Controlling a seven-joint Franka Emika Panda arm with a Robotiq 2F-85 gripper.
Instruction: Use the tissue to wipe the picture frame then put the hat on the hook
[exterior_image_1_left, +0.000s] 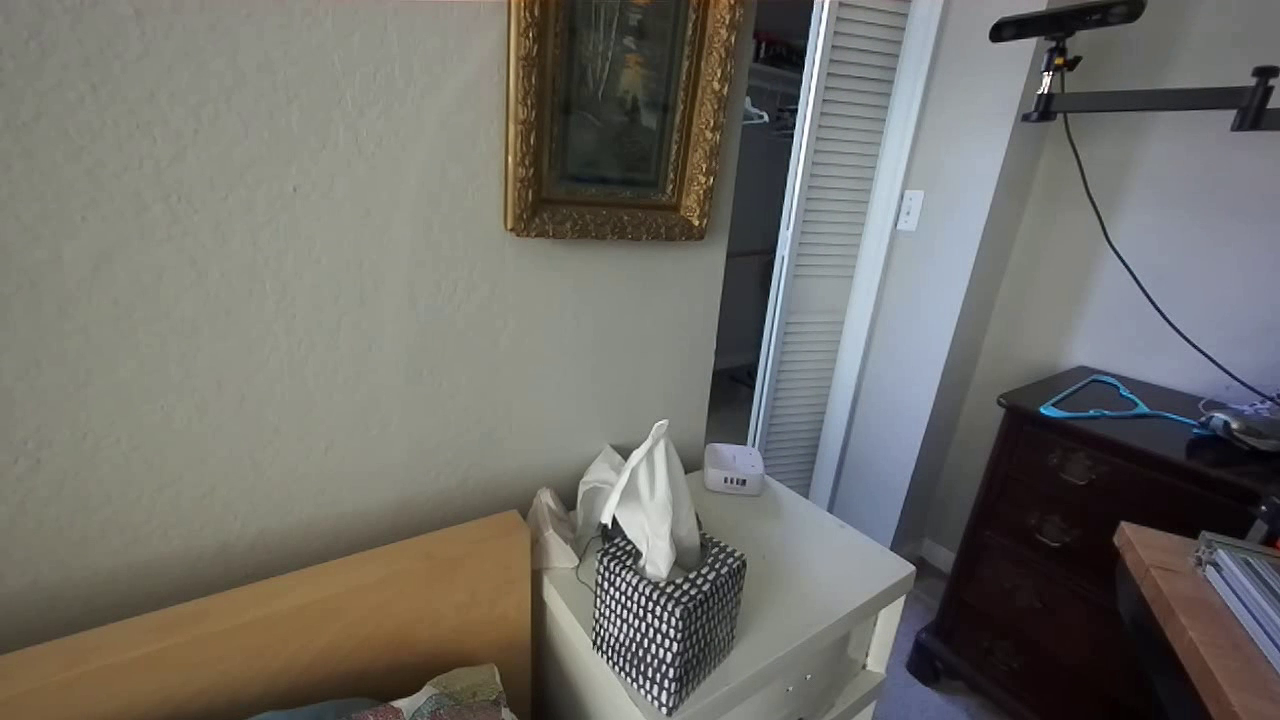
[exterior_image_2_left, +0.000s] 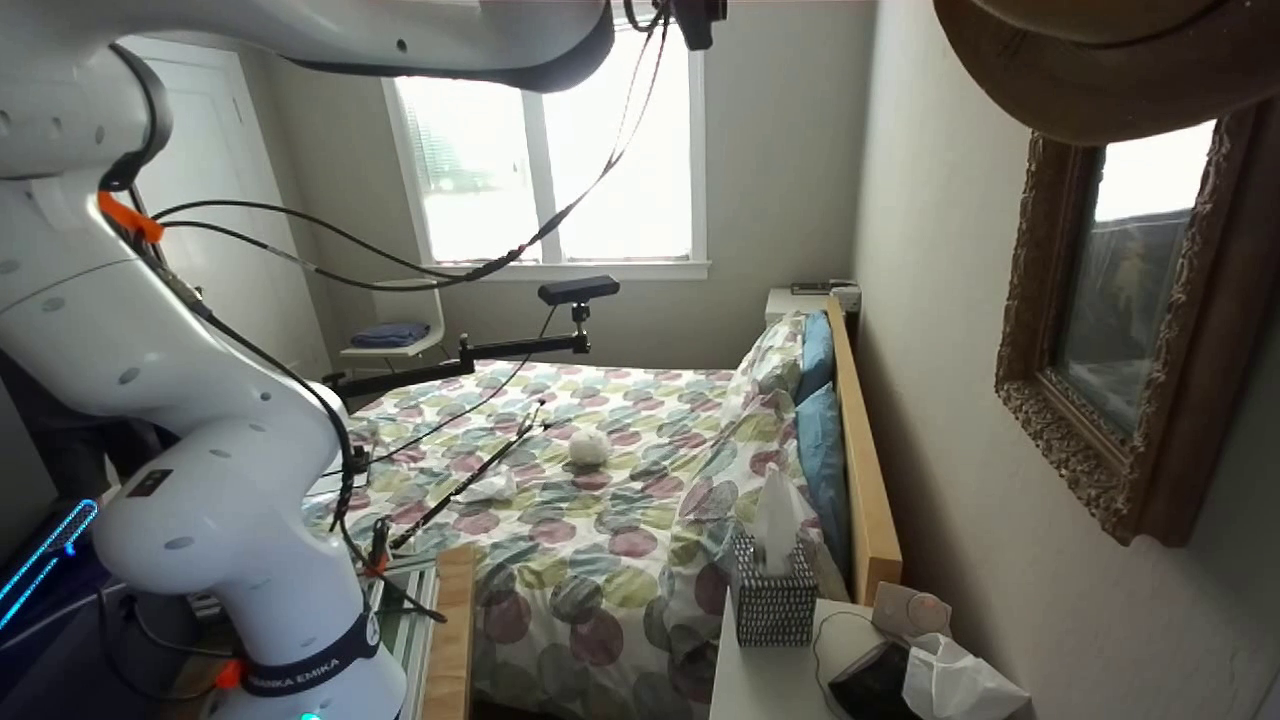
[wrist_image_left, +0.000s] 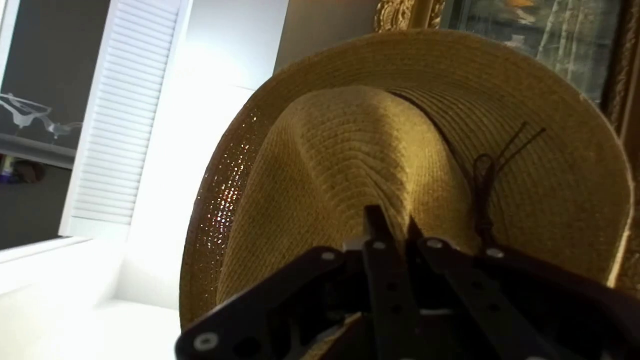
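The tan hat (wrist_image_left: 340, 140) fills much of the wrist view. My gripper (wrist_image_left: 393, 219) is shut on the creased front of its crown, with straw pinched between the fingertips. The hat (exterior_image_2_left: 1105, 75) also shows at the top right of an exterior view, beside and above the picture frame. The gold picture frame (exterior_image_1_left: 530, 130) hangs on the wall, also in an exterior view (exterior_image_2_left: 1075, 435) and behind the hat in the wrist view (wrist_image_left: 395, 15). A crumpled white tissue (exterior_image_2_left: 955, 680) lies on the nightstand, also seen in an exterior view (exterior_image_1_left: 598, 485). No hook shows.
The checkered tissue box (exterior_image_1_left: 670, 625) stands on the white nightstand (exterior_image_1_left: 800, 550) with a tissue sticking up. A wooden headboard (exterior_image_2_left: 865, 470) and bed (exterior_image_2_left: 600, 510) adjoin it. The arm (exterior_image_2_left: 420, 40) reaches across the top. A camera on a bracket (exterior_image_2_left: 525, 345) stands over the bed.
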